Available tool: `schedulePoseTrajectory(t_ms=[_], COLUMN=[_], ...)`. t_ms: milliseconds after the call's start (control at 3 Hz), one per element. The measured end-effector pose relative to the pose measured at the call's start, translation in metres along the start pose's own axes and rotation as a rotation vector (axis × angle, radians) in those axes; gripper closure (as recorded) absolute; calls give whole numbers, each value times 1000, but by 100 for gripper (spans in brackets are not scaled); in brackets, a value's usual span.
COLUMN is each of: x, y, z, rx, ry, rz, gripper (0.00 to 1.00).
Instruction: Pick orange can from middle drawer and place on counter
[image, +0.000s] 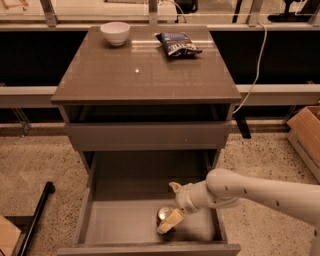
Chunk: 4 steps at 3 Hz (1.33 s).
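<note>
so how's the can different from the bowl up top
The can stands down in the open drawer; the bowl sits on the counter, at a far corner. The can is small and dark with a shiny top; the bowl is white and wider. The open gripper is right at the can; the bowl has nothing touching it. Both stand upright.

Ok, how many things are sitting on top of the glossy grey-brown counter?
2: a white round bowl at the back left, and a dark blue crinkled snack bag at the back, right of centre. The gripper is in the open middle drawer, beside the small orange can.
</note>
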<state>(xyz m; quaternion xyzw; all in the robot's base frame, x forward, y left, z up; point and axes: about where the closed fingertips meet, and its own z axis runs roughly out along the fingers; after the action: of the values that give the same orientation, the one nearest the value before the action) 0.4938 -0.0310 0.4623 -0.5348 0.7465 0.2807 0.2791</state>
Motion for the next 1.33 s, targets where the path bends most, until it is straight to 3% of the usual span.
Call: schedulePoseTrajectory(t_ms=[333, 667, 1000, 1333], x=[23, 36, 41, 37], y=[6, 5, 1, 1], z=[25, 34, 28, 21], rx=[-17, -6, 40, 66], ry=[4, -15, -50, -82], rz=[67, 131, 185, 208], gripper=[0, 19, 50, 74])
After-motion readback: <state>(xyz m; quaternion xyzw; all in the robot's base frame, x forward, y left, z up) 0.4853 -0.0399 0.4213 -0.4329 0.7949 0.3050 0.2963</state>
